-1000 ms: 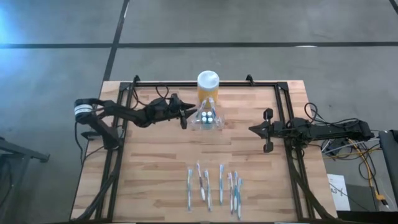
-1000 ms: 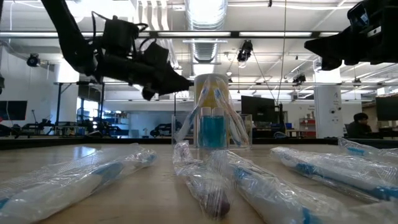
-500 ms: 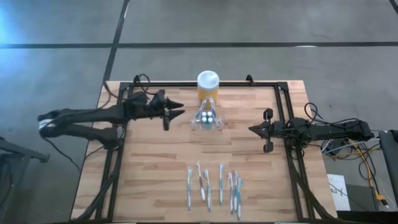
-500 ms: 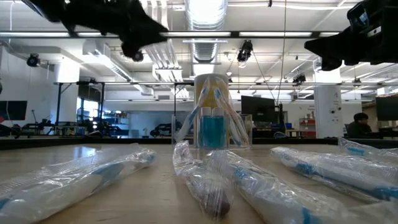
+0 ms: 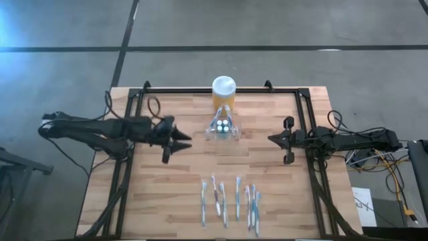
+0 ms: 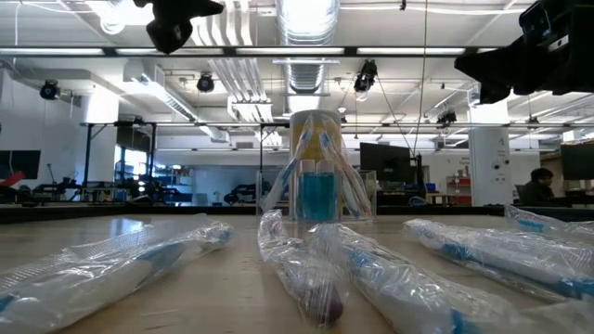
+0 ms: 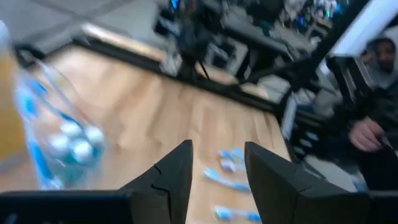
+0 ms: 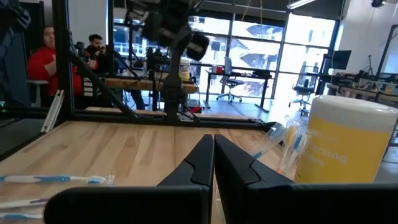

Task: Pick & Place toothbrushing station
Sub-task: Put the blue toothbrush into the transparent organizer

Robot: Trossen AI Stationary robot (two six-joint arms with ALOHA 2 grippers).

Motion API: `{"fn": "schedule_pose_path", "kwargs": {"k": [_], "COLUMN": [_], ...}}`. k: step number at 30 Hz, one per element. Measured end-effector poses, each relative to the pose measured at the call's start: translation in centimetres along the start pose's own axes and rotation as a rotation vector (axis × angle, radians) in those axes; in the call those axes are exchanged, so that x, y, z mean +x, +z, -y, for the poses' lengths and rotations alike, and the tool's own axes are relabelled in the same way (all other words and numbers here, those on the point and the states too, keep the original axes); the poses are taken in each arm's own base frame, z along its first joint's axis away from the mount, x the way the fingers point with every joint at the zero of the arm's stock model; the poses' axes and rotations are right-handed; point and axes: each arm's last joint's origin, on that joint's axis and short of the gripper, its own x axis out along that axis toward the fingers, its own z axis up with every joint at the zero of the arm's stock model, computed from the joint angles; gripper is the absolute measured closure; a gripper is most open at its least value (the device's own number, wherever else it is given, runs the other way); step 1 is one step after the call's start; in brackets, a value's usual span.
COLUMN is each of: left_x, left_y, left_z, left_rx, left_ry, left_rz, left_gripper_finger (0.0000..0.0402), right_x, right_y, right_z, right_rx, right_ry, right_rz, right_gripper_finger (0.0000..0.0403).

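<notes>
While the toothbrushing station (image 5: 223, 127) stands upright on the tabletop (image 5: 180, 187), just in front of the yellow jar (image 5: 223, 94) with the white lid, you can see that nothing grips it. It holds some brushes and four small white-topped pieces; in the low view it sits directly before the jar, between the camera and it.

Your left tool (image 5: 178, 142) hangs above the tabletop, off to the left of the station and apart from it, with its fingers (image 7: 176, 176) spread and nothing between them. Your right tool (image 5: 287, 140) waits over the right side of the tabletop, its fingers pressed together on nothing, well apart from the station.

Judging by how things lie, the station looks set down and let go. Several wrapped toothbrushes (image 5: 231, 201) lie in a row near the front edge of the tabletop, well apart from the station. If those are meant to go into it, that part is not yet done; the task line alone does not settle this. A person (image 8: 45, 53) sits in the room beyond the tabletop.
</notes>
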Motion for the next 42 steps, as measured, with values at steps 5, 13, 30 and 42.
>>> {"fn": "schedule_pose_path", "kwargs": {"k": [5,13,30,42], "left_x": [1.4,4.0,9.4,12.1], "left_y": [-2.6,-6.7,-12.3,-15.9], "left_z": [1.8,4.2,8.2,9.0], "left_rx": [-0.058,-0.151,-0.195,-0.292], "left_ry": [0.026,0.077,0.139,0.239], "left_rz": [-0.085,-0.239,-0.363,-0.385], "left_gripper_finger": [0.0252,0.0257,0.0392,0.0396], "right_x": [0.0,0.0,-0.2,-0.5], "right_y": [0.0,0.0,2.0,3.2], "right_z": [0.0,0.0,0.2,0.3], "right_rx": [0.000,0.019,-0.113,-0.170], "right_ry": [0.000,0.000,-0.031,-0.061], "right_rz": [0.000,0.001,0.210,0.328], "right_gripper_finger": [0.0394,0.0394,0.0394,0.0394]}}
